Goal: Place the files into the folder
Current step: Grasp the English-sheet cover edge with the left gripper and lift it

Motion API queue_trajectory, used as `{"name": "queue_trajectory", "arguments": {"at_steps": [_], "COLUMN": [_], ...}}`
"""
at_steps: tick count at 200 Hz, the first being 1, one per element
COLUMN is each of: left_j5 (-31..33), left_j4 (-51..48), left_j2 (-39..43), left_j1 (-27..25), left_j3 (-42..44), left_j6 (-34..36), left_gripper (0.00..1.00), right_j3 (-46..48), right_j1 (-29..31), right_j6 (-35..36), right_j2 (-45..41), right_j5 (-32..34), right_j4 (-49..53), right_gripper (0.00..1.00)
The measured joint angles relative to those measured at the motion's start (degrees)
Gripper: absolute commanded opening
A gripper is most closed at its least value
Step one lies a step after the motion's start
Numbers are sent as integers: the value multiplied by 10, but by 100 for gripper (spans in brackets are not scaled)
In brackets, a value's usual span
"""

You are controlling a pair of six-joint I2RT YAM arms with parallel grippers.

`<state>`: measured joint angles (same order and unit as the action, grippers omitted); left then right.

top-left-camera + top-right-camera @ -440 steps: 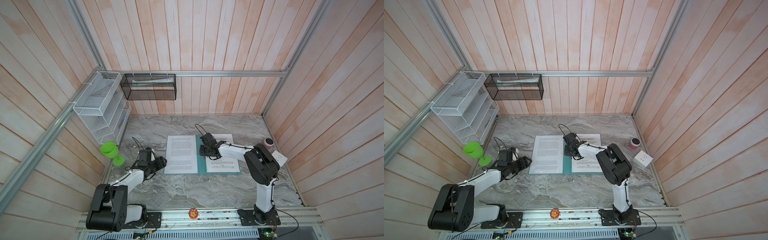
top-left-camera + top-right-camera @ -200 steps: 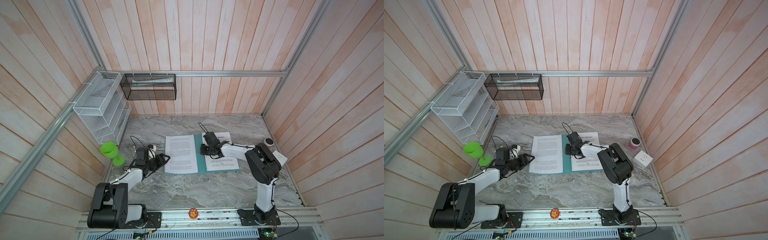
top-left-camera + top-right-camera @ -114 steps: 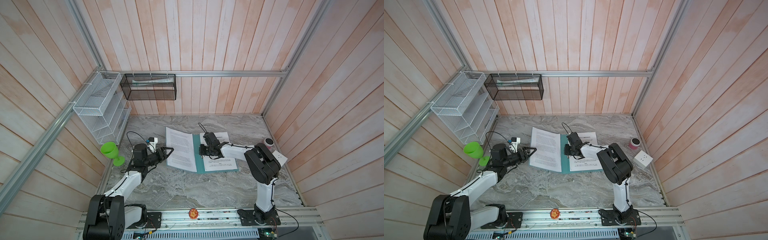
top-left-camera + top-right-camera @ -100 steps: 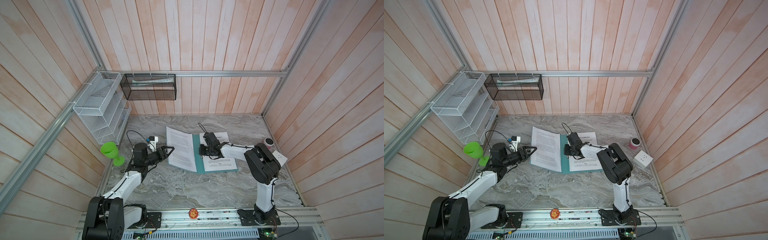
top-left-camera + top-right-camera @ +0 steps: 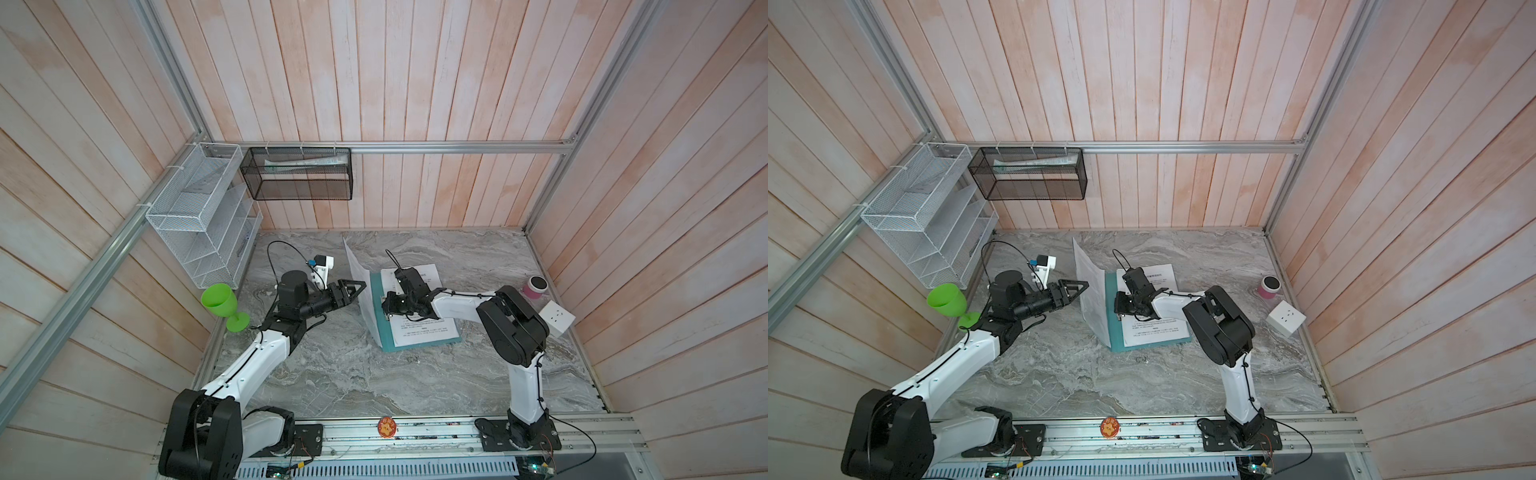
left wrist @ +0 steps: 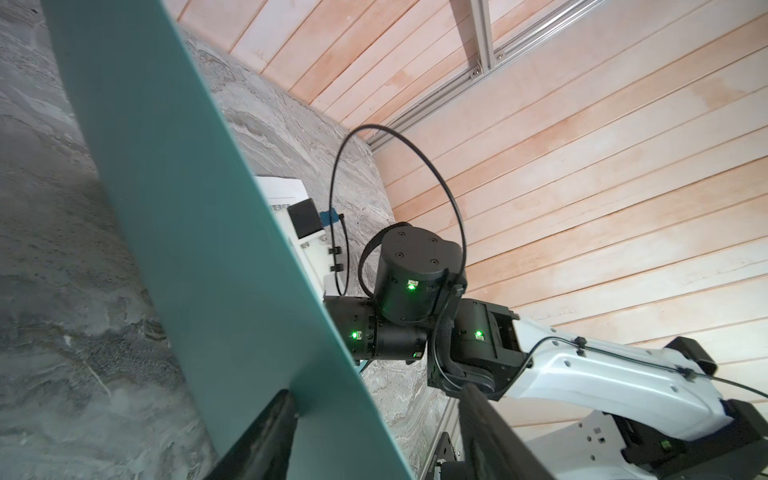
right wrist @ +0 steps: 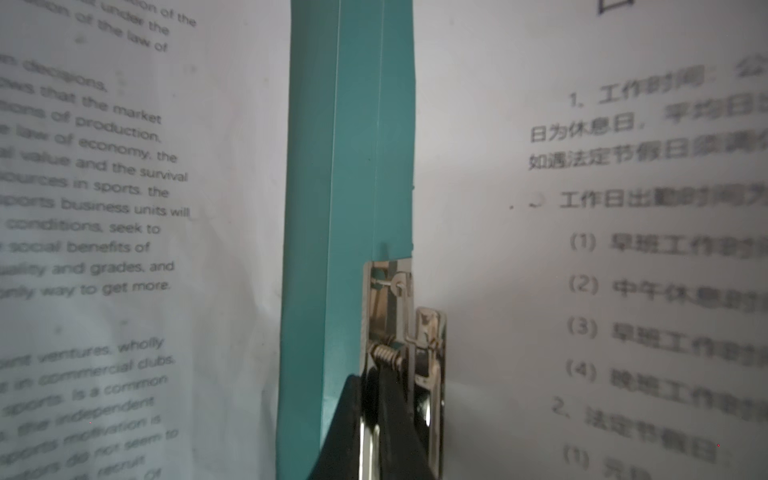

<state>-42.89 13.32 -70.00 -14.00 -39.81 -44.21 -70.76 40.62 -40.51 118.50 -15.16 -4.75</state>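
clip pinched by right claw, seen only from right wrist

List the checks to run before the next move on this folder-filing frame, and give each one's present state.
1. Grip on the metal clip: ok, the right tool is shut on it.
2. Clip lifted clear of the flat sheet: cannot tell; in the right wrist view they overlap.
3. The folder has its left cover raised off the table: ok, it stands tilted.
4. Left tool clamped on that cover: not ok; its jaws stand open around the cover's edge, with one finger touching.
5. All files gathered on one side: not ok; the raised sheet leans on the cover, apart from the flat one.
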Motion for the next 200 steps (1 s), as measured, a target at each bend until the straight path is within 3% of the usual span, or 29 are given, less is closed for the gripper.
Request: {"name": "queue_trajectory", "arguments": {"at_steps": [129,200], "left_j5": [27,38], "left_j4": [66,72], "left_j2": [-122,-170], "left_j1": [-88,-94], "left_j3": [-33,-33], "left_j6": [2,0], "left_gripper": [65,65], "right_j3": [-3,177], "right_j1": [3,-23], "right_j6": [0,-101], "right_j2": [57,-35], "right_j5": [-171,-207], "right_j4": [-115,-236], "right_gripper": [9,17]}}
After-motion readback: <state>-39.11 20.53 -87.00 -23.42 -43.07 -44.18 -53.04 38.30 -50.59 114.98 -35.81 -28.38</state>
